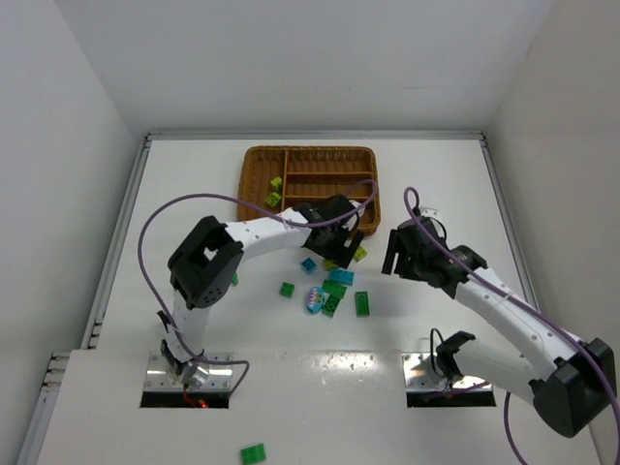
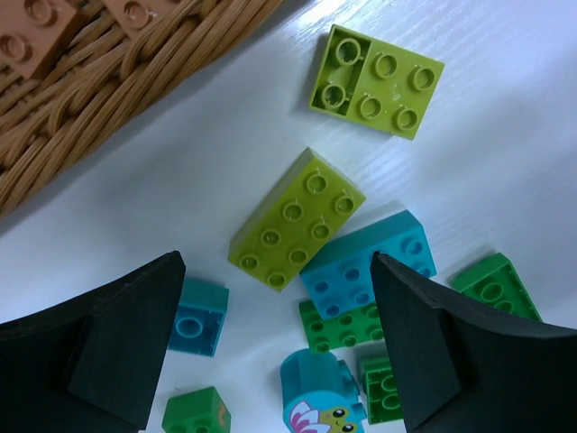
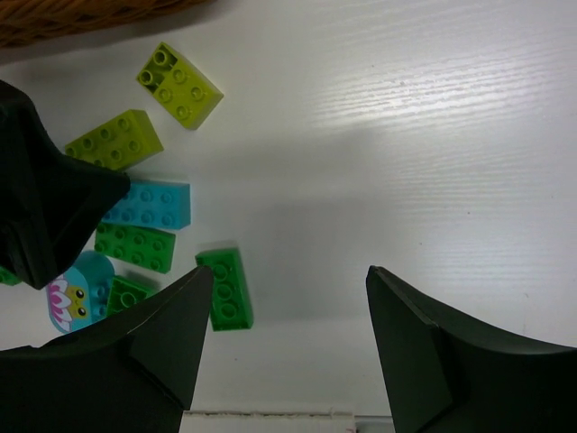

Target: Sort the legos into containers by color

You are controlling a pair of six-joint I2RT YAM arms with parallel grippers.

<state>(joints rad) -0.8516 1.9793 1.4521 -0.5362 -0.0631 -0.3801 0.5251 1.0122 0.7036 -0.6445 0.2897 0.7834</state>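
Note:
The brown wicker tray (image 1: 310, 149) lies at the back centre, with two lime bricks (image 1: 274, 192) in its narrow left section. Orange-brown bricks (image 2: 32, 36) lie in the tray in the left wrist view. Loose legos (image 1: 334, 286) cluster in front of the tray. My left gripper (image 2: 278, 271) is open and empty, low over a lime brick (image 2: 297, 219) and a teal brick (image 2: 368, 263). A second lime brick (image 2: 377, 81) lies apart. My right gripper (image 3: 288, 275) is open and empty over bare table, with a dark green brick (image 3: 225, 289) by its left finger.
A teal brick with a flower face (image 2: 320, 397) and several dark green bricks (image 2: 347, 325) lie in the cluster. One green brick (image 1: 253, 452) lies on the near platform between the arm bases. The left gripper's dark body (image 3: 45, 198) shows in the right wrist view.

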